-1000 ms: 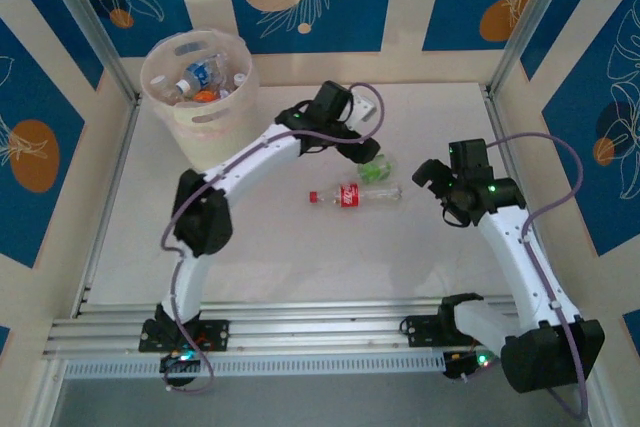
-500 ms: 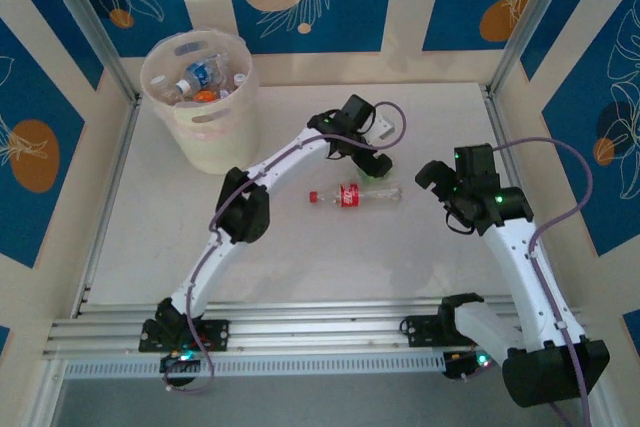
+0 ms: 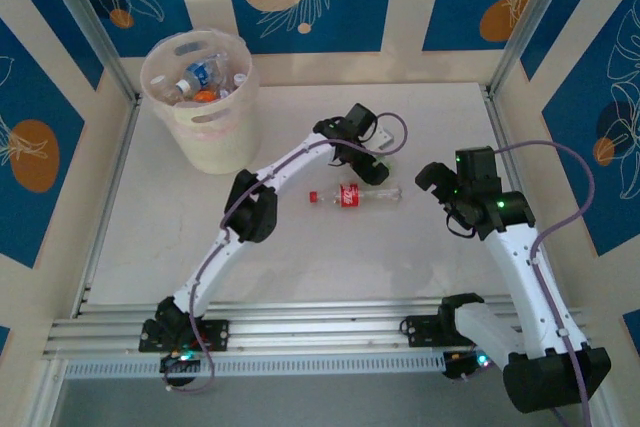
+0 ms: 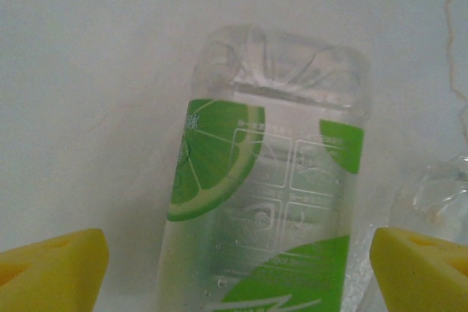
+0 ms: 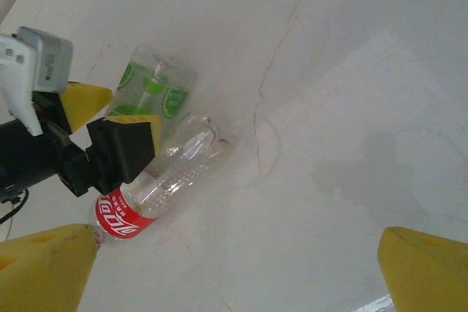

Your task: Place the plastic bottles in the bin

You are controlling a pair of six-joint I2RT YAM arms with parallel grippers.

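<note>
The jaws of your right gripper (image 5: 234, 268) stand wide apart with nothing between them, over the bare white table (image 3: 300, 257) to the right of the two loose bottles. Just beyond, the red-label bottle (image 5: 164, 177) lies on its side, red cap pointing left. Beside it on the far side lies the green-label bottle (image 4: 270, 202), and your left gripper (image 4: 238, 268) is down over it, jaws closing, one yellow pad on each side and neither pressing the plastic. Farthest off, at the far left corner, the bin (image 3: 200, 122) stands upright with several bottles (image 3: 205, 77) inside.
</note>
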